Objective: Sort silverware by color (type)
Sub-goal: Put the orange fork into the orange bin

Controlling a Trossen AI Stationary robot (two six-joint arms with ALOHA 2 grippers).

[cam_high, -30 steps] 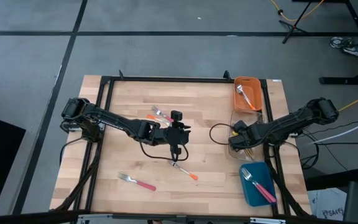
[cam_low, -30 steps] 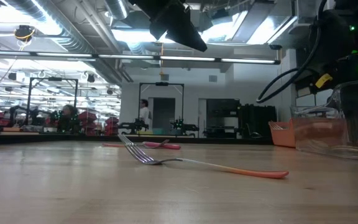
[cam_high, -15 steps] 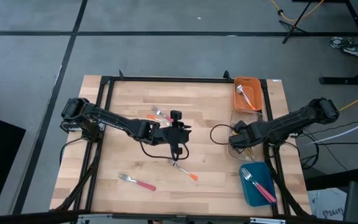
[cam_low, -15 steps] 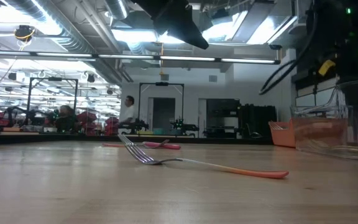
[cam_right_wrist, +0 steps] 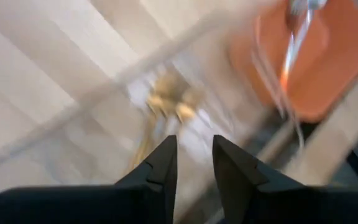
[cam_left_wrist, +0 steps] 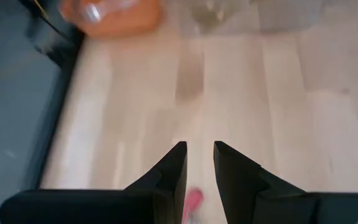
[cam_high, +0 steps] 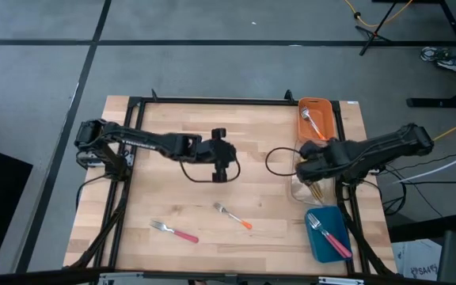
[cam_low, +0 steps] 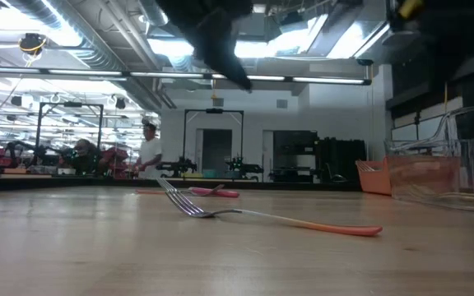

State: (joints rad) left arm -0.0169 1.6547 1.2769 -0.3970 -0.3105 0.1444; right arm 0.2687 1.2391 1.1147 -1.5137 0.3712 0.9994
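A fork with an orange handle [cam_high: 232, 215] lies flat on the table's middle, and a pink-handled fork [cam_high: 174, 231] lies nearer the front left. My left gripper [cam_high: 221, 172] hangs open over the middle, farther back than the orange-handled fork. A pink handle [cam_left_wrist: 192, 202] shows on the wood below its fingers, untouched. My right gripper [cam_high: 302, 166] stands open above the clear bin [cam_high: 315, 188], which holds gold utensils [cam_right_wrist: 166, 102]. Nothing is between either pair of fingers.
An orange bin [cam_high: 315, 119] with a silver fork stands at the back right. A blue bin [cam_high: 327, 233] with a pink-handled fork stands at the front right. A black frame rims the table. In the low view, people show in the room behind.
My left gripper has swung away from above the orange-handled fork toward the table's far edge, rolling a little. My right gripper has risen straight up from the clear bin. The forks on the table have kept their places.
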